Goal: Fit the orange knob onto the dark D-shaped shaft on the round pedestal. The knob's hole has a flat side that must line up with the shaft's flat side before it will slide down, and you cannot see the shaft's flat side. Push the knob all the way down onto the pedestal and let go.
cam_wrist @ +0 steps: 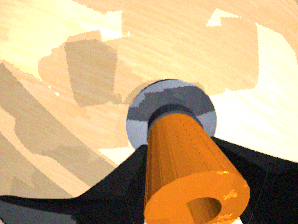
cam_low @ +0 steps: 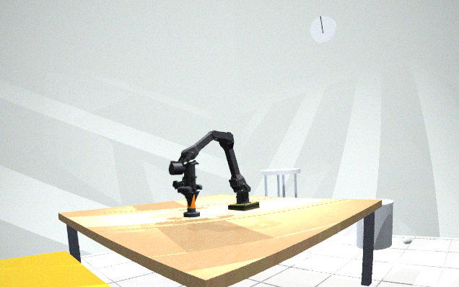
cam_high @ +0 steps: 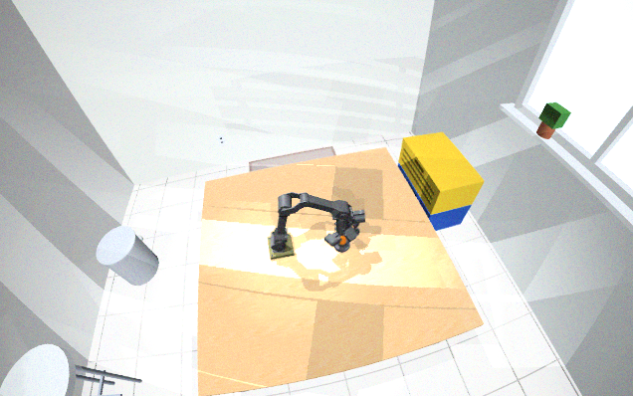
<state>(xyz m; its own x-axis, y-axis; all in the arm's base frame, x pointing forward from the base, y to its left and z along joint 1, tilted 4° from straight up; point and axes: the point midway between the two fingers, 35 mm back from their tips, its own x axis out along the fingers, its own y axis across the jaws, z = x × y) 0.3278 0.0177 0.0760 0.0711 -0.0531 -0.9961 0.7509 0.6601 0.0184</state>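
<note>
Our pale orange-brown wooden table [cam_high: 348,338] [cam_low: 216,261] [cam_wrist: 165,35], our round dark grey pedestal [cam_high: 342,248] [cam_low: 191,214] [cam_wrist: 135,122] standing on it at three o'clock from our square olive-green arm base [cam_high: 273,255] [cam_low: 255,205] in the top view.
</note>
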